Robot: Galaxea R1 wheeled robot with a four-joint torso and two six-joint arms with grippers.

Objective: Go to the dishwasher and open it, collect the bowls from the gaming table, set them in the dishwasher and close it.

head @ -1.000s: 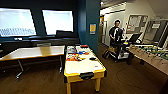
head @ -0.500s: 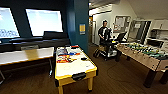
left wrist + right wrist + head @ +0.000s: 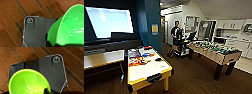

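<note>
Green-field table-football table with rods (image 3: 214,51) right of centre in head view, no bowls visible on it; person with control rig (image 3: 177,33) behind; white kitchen cabinets (image 3: 231,24) far right (dishwasher not made out).

Left wrist view: bright green plastic bowl (image 3: 70,26) close at wrist, above wood floor (image 3: 12,18); grip state cannot tell.

Right wrist view: lime-green round bowl (image 3: 29,82) likewise; fingers unreadable.

Judgement: bowls likely collected; loading, closing left.
</note>
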